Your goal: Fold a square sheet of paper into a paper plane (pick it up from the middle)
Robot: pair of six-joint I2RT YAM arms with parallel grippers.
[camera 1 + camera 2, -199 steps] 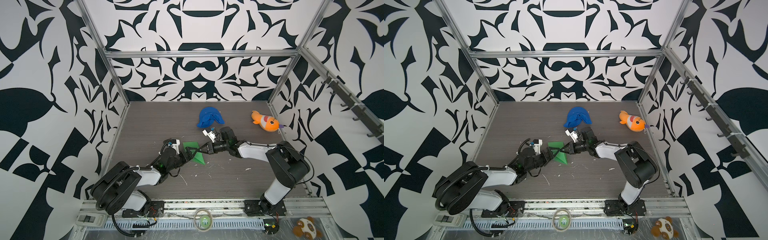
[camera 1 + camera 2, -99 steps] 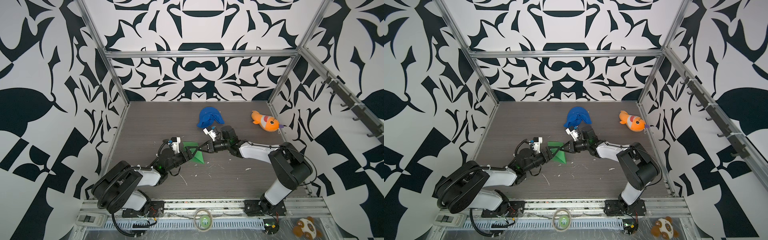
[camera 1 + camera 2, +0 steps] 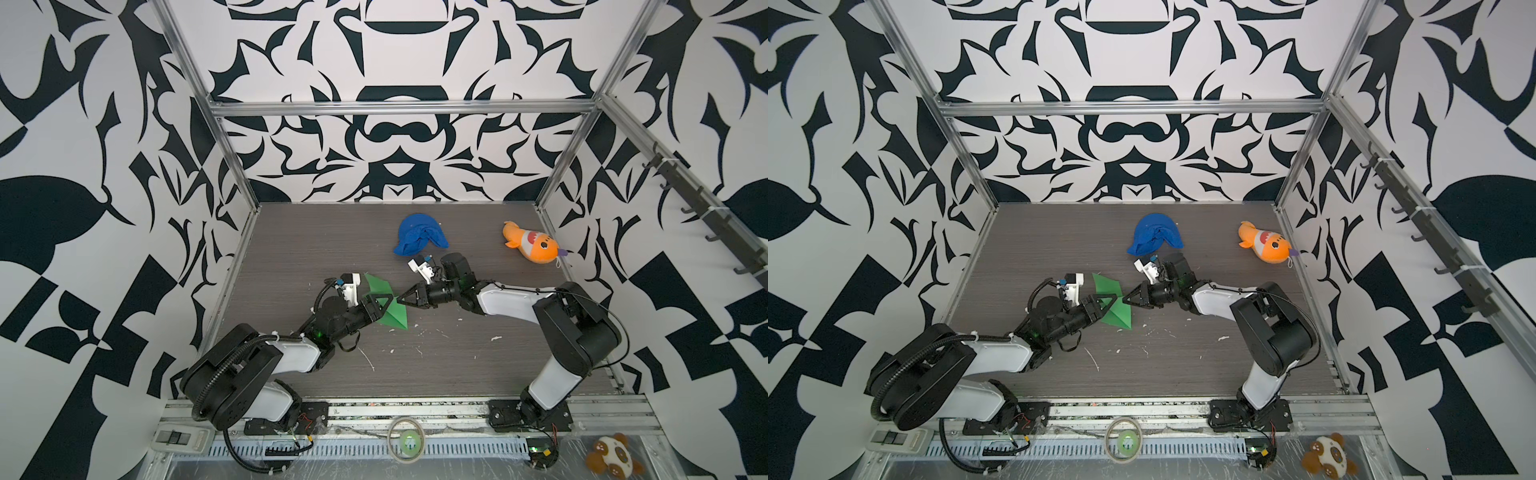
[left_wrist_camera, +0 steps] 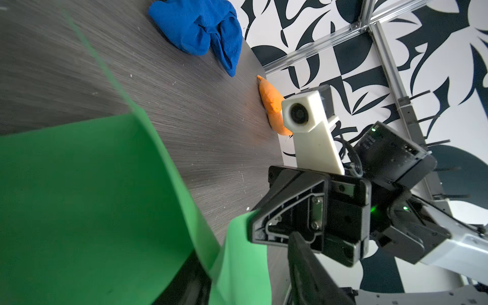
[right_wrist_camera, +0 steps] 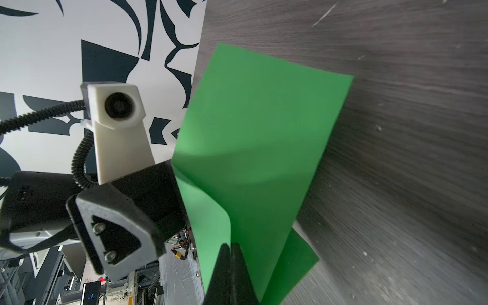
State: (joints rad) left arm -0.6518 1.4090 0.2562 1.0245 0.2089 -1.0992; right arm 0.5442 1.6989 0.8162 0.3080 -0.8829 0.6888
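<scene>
— Between the two pincer tips, lifted off the table [image 3: 316, 249], hangs the green sheet [image 3: 375, 282]. It is bent along a soft fold, and its lower corner seems to rest on the wood just below the right pincer [image 3: 401, 300].
— Does the right one have it?
— Yes. Its jaws are pressed together on the sheet's edge, which is plain in the right wrist view. The left pincer [image 3: 384, 305] has its jaws partly apart with paper running between them. Whether they bite, I cannot tell.
— So what could go wrong?
— A tear or a crooked crease, I'd judge. If the left pincer clamps off the fold line, the crease sets skewed. If the two pull away from each other, paper this thin rips. If either lets go, the sheet flops flat.
— Anything crowding them?
— No. The blue cloth [image 3: 419, 235] lies well beyond the right pincer, and the plush fish [image 3: 530, 245] sits farther off, out past its wrist.
</scene>
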